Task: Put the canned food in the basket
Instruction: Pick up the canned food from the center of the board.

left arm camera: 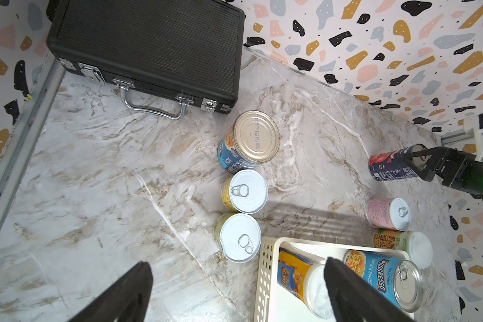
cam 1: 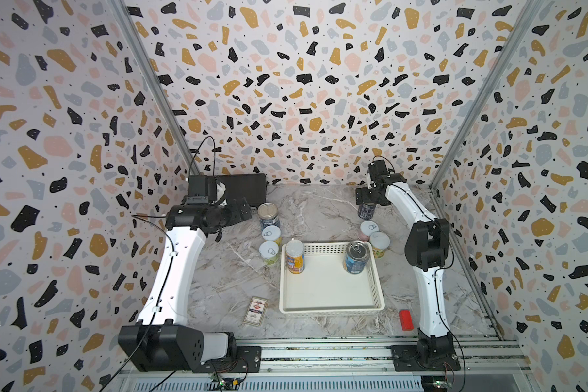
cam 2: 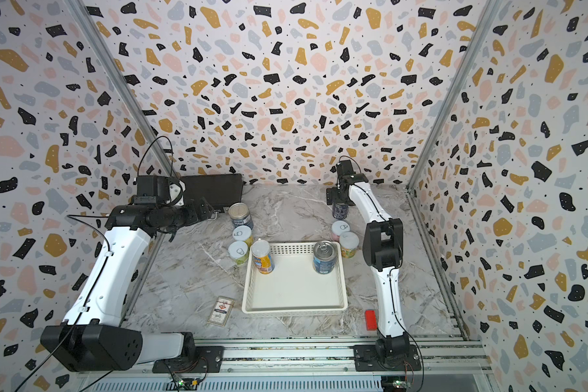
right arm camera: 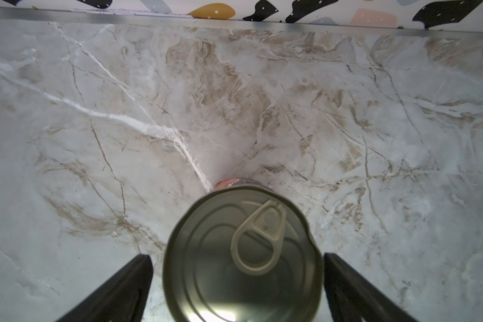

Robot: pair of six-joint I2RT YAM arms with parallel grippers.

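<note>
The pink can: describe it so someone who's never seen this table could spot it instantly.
Find the white basket in the middle of the marble table. Just past its far right corner, outside it, two pale-topped cans stand close together. The pink can is the farther one, the only pink label here; its neighbour is yellow-green.

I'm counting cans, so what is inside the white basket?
Two upright cans stand inside the white basket: a yellow-labelled can in one far corner, a blue Progresso chicken noodle can in the other. The rest of the bottom shows bare; the spots under the cans are covered.
</note>
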